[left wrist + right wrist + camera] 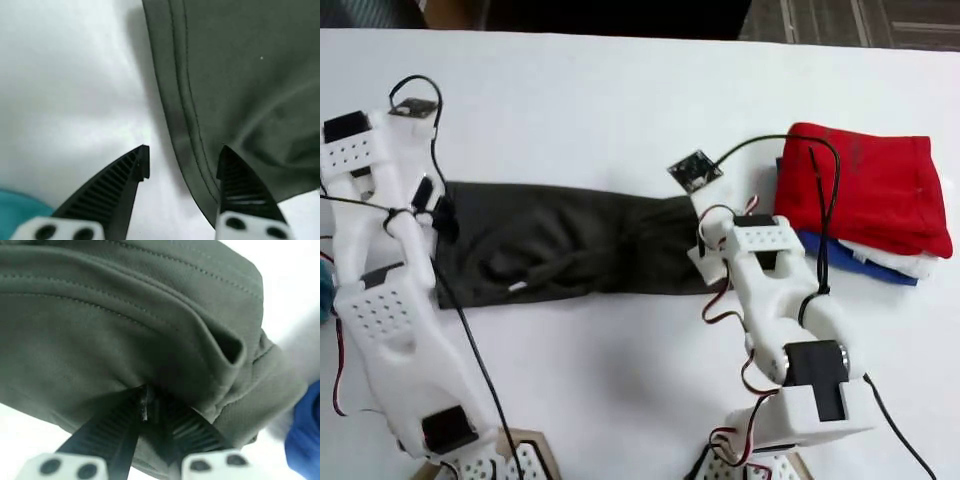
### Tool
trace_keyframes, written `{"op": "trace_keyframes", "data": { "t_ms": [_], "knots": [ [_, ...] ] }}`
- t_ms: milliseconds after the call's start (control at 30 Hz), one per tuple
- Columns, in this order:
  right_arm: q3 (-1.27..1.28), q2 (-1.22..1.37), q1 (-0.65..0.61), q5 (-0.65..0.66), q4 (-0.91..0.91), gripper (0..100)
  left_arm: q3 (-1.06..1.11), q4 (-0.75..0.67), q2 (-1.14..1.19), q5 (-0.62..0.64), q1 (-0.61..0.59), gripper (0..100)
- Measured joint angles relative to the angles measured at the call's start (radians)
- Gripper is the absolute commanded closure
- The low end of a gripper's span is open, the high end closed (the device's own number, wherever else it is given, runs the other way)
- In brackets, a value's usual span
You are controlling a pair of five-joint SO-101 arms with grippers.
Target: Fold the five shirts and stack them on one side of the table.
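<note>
Shirt of dark olive (570,245) lies stretched across the tabletop (620,100), its long axis running from one arm to the other. The right pincer (150,405) is clamped on the end nearest the folded stack (870,185), red on top. The left pincer (185,152) gapes wide at the opposite hem, one finger over bare tabletop, the other over cloth.
</note>
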Motion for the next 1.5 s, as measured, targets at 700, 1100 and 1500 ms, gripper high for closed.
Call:
{"op": "trace_keyframes", "data": {
  "t_ms": [700, 1100, 1500],
  "knots": [
    [0.0, 0.0, 0.0, 0.0, 0.0, 97.6, -0.006, -0.055, 0.17, -0.005, 0.0, 76],
    [0.0, 0.0, 0.0, 0.0, 0.0, 97.6, -0.008, -0.049, 0.17, -0.031, 0.0, 93],
    [-0.005, -0.184, -0.095, 0.0, 0.132, 97.6, -0.057, 0.017, 0.235, -0.097, 0.011, 97]
  ]
}}
